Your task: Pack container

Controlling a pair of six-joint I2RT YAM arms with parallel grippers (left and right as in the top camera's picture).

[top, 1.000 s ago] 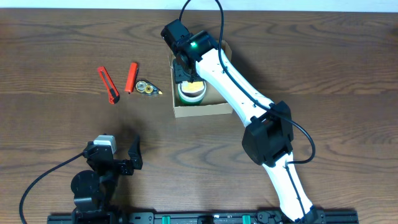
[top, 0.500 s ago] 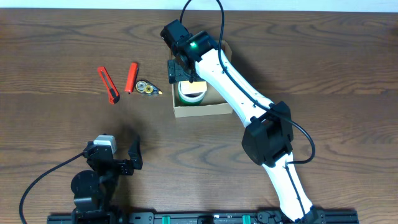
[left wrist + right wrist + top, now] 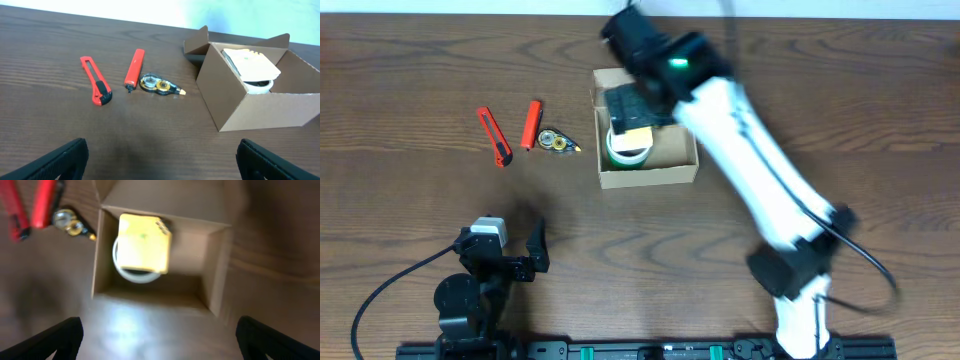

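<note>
The right gripper (image 3: 160, 336), spread wide and empty, hangs above the container (image 3: 214, 265), where we see a yellow block (image 3: 144, 242) atop a white roll (image 3: 134, 275).

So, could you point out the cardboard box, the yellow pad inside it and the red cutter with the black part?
cardboard box (image 3: 265, 107): left wrist view, on its near outer wall.
yellow pad (image 3: 144, 242): right wrist view, on its top face.
red cutter (image 3: 494, 137): overhead view, on the middle of its body.

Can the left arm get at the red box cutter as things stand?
Likely yes: the red box cutter lies flat on the table ahead of the left gripper, fingers open, with nothing standing between them.
</note>
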